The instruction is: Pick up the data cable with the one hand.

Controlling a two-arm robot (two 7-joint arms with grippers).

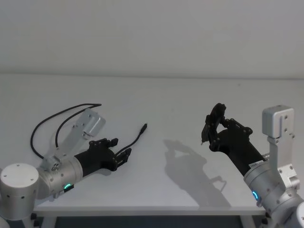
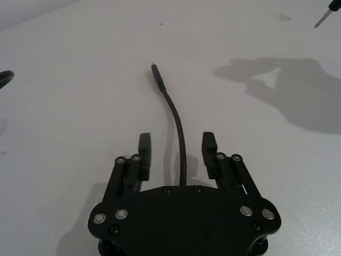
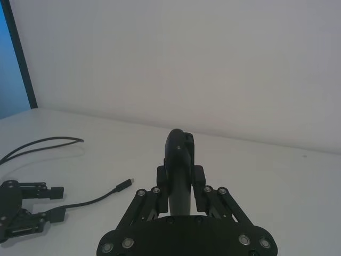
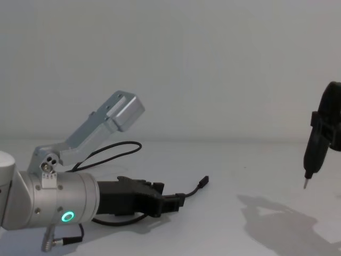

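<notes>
L gripper [image 2: 178, 152] low over table [image 1: 190, 104], jaws apart, astride data cable [image 2: 171, 104]. Cable axis straight ahead, in line w/ approach; plug [image 2: 155, 71] out front, rest looped behind. R gripper [image 1: 217, 127] well apart, raised, clamped on pointed tool [image 3: 178, 160].

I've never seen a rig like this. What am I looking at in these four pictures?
A robot with two arms, each ending in a two-finger gripper. One picture looks down from its head, one forward from its chest, one from each wrist. On the white table lies a long black data cable in loose loops. The left gripper sits low, fingers open either side of the cable near one plug, not yet gripping. The right gripper is raised, shut on a black tool with a pointed metal tip.
</notes>
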